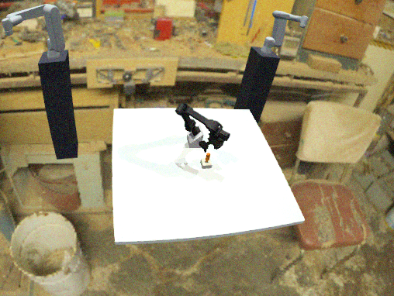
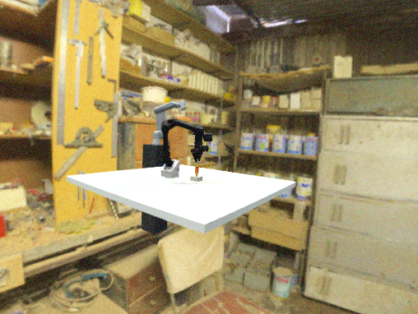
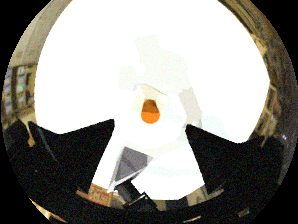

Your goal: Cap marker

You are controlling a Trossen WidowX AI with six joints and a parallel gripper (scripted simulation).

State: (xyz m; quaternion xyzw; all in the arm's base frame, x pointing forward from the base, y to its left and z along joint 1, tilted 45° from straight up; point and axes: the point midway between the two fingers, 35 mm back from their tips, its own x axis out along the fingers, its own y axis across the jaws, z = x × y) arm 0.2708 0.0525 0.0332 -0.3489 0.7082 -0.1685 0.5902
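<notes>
Claw (image 1: 204, 146) spread wide, gripping nothing; I have it just above the holder block (image 1: 206, 164), where the orange cap (image 1: 208, 156) sits on the marker.

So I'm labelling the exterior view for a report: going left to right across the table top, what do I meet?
Arm base → holder block with the orange-capped marker standing in it and the open gripper just above, holding nothing.
</notes>
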